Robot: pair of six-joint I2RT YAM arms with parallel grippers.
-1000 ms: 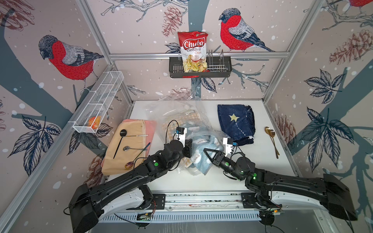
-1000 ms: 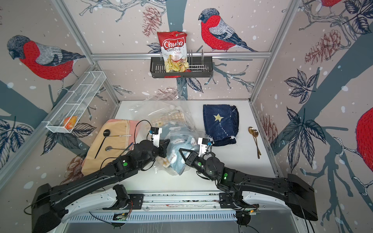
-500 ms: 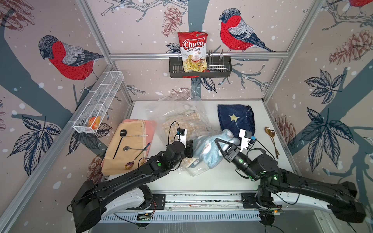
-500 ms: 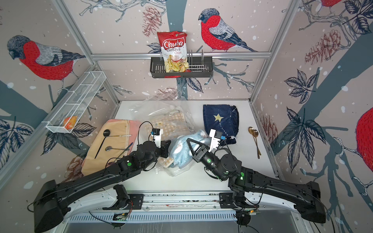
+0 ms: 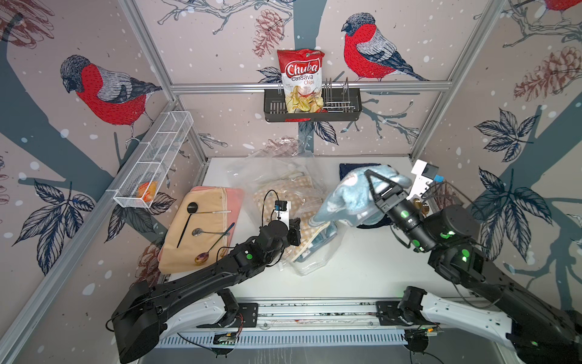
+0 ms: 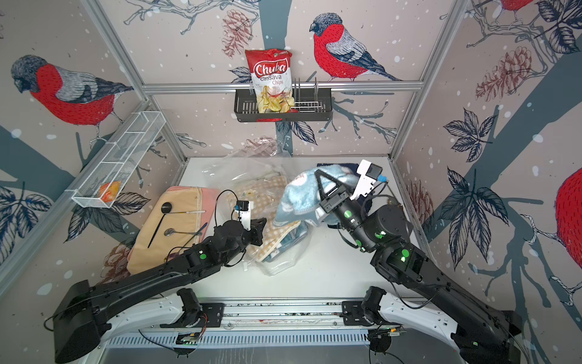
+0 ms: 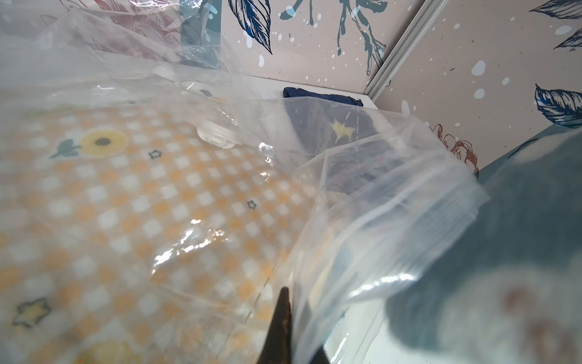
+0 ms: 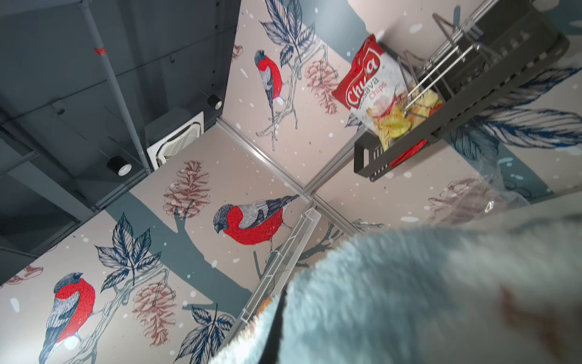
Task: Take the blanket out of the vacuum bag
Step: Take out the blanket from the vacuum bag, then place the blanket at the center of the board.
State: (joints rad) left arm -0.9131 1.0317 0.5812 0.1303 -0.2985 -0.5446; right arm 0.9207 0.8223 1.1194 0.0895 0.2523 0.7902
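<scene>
Extraction looks well advanced but not finished. Going left to right: the left hand (image 5: 294, 231) is closed tight at the near edge of the large clear crinkly plastic vacuum bag (image 5: 283, 176), and seems to hold the plastic up off the white bench (image 5: 362, 268), though its fingertips are hidden in the top views; the left wrist view shows one dark fingertip against the film. The bag lies mid-bench, its open mouth toward the right, and an orange-and-white checked cloth with sunflower prints (image 7: 126, 195) is inside it. The pale blue fluffy blanket (image 5: 349, 195) hangs from the right hand (image 5: 373, 181), which is closed on a fold of it and raised above the bench. Most of the blanket is out, yet its lower end dips into the bag's mouth, so the last stretch has to be drawn clear and set down.

The only readable writing is on the red-and-white crisp packet (image 5: 300, 80) in the black wall basket (image 5: 340, 108): "Chuba Cassava Chips".
</scene>
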